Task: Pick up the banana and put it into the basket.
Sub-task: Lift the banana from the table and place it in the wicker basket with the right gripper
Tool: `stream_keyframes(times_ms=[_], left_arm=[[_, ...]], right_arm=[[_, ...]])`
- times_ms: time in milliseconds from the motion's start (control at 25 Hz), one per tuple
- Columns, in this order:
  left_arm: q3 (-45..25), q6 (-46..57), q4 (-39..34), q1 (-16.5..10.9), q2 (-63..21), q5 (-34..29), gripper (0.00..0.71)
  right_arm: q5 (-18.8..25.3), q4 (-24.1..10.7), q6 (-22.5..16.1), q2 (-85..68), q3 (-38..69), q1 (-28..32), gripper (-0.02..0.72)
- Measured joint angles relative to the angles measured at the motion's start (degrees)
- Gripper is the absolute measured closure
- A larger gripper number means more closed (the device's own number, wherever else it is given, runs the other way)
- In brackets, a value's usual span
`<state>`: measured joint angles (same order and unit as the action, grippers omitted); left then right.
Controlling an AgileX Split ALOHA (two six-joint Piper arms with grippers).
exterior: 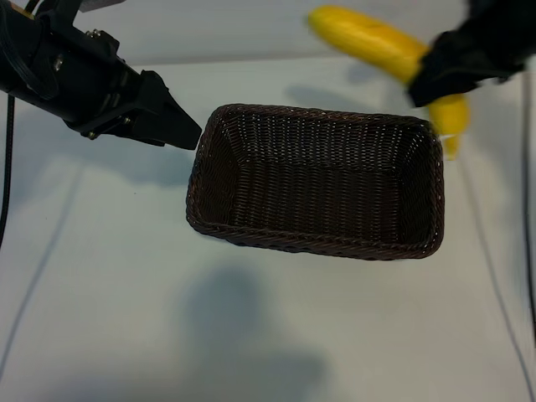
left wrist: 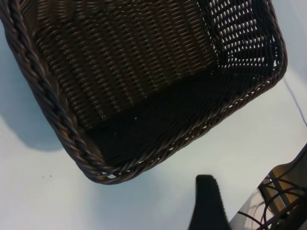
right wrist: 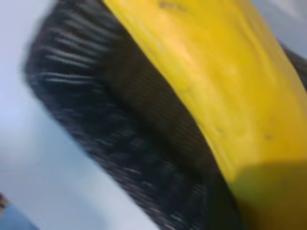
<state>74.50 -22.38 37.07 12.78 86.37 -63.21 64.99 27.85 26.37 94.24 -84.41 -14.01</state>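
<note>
The basket is dark brown woven wicker, rough and ribbed, with a braided rim and open gaps in the side weave. The banana has smooth, slightly waxy yellow skin. The left gripper looks matt black plastic. The worktop is pale, smooth and matt.

Yellow against dark brown
Bright yellow banana; dark brown woven wicker basket, braided rim; black grippers; pale table.

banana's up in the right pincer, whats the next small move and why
Probably carry it toward the left arm's side and closer to the camera, over the basket: the right pincer holds the banana beyond the far right corner, and the basket looks empty.
</note>
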Motion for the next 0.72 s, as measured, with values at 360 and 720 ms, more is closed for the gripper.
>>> stream_keyframes(times_ms=[360,720], left_arm=[[0.0,0.9,0.0,0.0,0.0,-0.2,0.195],[0.0,1.5,0.0,0.0,0.0,-0.4,0.195]], right_arm=[[-4.3,-1.4,-1.4,4.3,0.0,-10.5,0.267],[-1.4,-5.4,-2.3,11.4,0.0,-11.0,0.257]])
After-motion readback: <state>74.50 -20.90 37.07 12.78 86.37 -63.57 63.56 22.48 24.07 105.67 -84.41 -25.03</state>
